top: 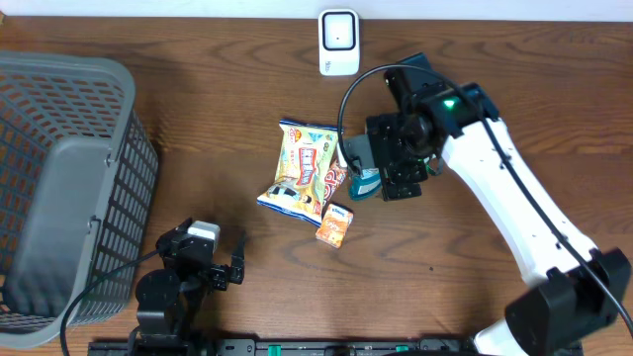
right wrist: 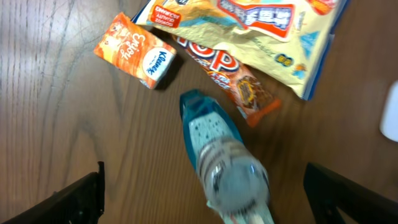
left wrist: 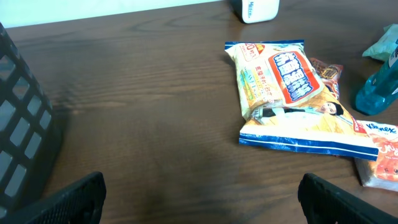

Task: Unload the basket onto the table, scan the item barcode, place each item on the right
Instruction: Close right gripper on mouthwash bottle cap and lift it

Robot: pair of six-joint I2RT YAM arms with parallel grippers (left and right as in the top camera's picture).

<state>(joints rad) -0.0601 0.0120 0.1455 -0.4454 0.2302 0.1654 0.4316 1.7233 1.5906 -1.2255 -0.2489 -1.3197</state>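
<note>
right gripper (right wrist: 202, 190): jaws spread wide, nothing held. in your right wrist view the two dark fingers sit at the bottom corners, and neither touches anything.

teal plastic bottle with a pale speckled label (right wrist: 217, 149): lies directly under the right gripper, between the two fingers and clear of both. its near end is blurred, so you cannot tell whether it stands or leans.

just beside the bottle's far end is a red and orange candy wrapper (right wrist: 239, 81), partly tucked under a large yellow snack bag with blue edging (right wrist: 249, 25). a small orange tissue pack (right wrist: 137, 53) lies near the bottle, on the other side from the wrapper's tail.

white barcode scanner (top: 338, 42): at the far edge of the brown wooden table (top: 198, 119), well apart from the bottle.

left gripper (left wrist: 199, 202): also released and empty, low over bare wood at the near edge, beside a grey plastic mesh basket (top: 59, 188).
</note>
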